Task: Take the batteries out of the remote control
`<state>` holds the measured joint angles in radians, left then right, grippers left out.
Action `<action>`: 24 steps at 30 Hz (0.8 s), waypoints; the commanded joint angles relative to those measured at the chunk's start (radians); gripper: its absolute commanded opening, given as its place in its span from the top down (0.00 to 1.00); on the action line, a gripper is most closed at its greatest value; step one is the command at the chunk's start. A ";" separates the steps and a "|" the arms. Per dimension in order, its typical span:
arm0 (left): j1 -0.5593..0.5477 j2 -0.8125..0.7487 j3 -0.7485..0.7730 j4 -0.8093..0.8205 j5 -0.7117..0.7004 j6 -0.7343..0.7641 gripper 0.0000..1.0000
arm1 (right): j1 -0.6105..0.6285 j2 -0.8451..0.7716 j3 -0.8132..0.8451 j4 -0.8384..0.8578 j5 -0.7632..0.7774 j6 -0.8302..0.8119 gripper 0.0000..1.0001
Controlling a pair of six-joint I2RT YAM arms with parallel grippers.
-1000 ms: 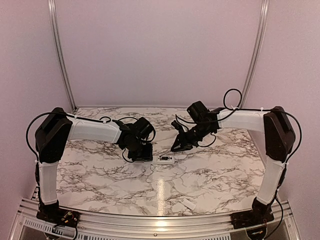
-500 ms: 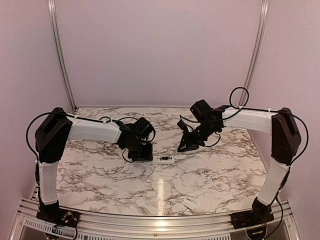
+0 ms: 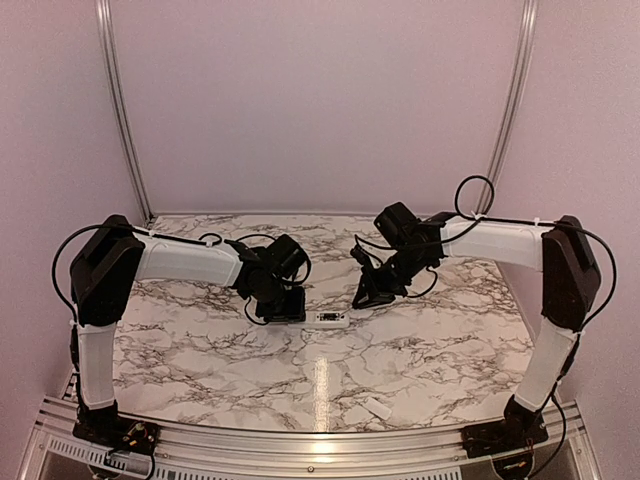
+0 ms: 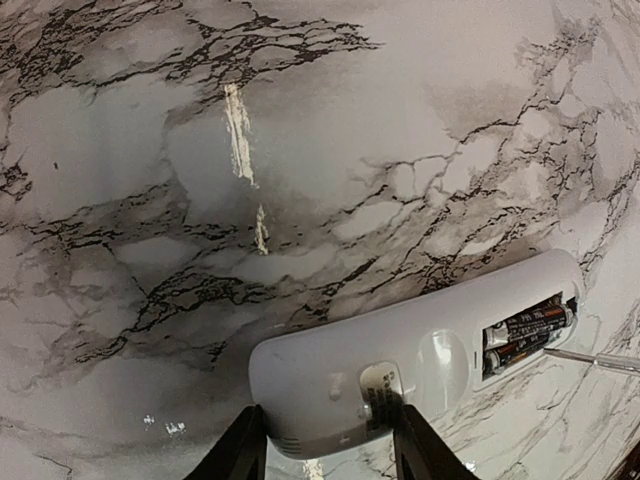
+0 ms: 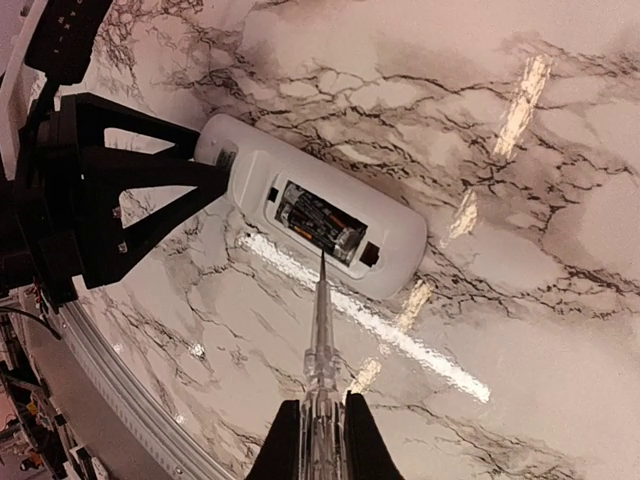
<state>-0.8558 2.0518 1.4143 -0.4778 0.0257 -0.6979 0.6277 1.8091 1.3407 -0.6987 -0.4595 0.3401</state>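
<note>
The remote control [image 4: 400,365] lies back-up on the marble table, a slim white bar with its battery bay uncovered. My left gripper [image 4: 325,420] is shut on its rounded end, one finger at the end and the other on the near long side. Two dark batteries [image 5: 318,222] sit side by side in the bay. My right gripper [image 5: 320,402] is shut on a thin clear tool [image 5: 320,330]. The tool's point rests at the bay's near rim beside the batteries. From above, the remote control [image 3: 328,319] lies between the left gripper [image 3: 287,305] and the right gripper [image 3: 365,297].
A small white flat cover piece [image 3: 377,408] lies near the table's front edge, right of centre. A metal rail [image 3: 300,440] runs along that edge. Pink walls and two upright metal posts close the back of the table [image 3: 200,350].
The right arm drew back to the right with the tool, then came a little way back toward the remote. The left arm and the remote have not moved.
</note>
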 commanded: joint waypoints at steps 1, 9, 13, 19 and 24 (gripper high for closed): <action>-0.040 0.038 -0.020 -0.014 0.081 0.012 0.55 | 0.018 0.019 0.014 -0.029 0.070 0.034 1.00; -0.040 0.038 -0.020 -0.013 0.085 0.014 0.55 | 0.018 0.039 0.053 -0.015 0.119 0.086 1.00; -0.040 0.034 -0.025 -0.013 0.085 0.013 0.55 | 0.018 0.051 0.081 -0.025 0.134 0.091 1.00; -0.041 0.028 -0.032 -0.010 0.085 0.010 0.55 | 0.018 0.066 0.077 -0.009 0.110 0.101 1.00; -0.040 0.025 -0.033 -0.010 0.083 0.012 0.55 | 0.024 0.075 0.066 0.006 0.125 0.118 1.00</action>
<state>-0.8562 2.0510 1.4113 -0.4763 0.0257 -0.6952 0.6422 1.8400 1.3930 -0.7254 -0.3943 0.4313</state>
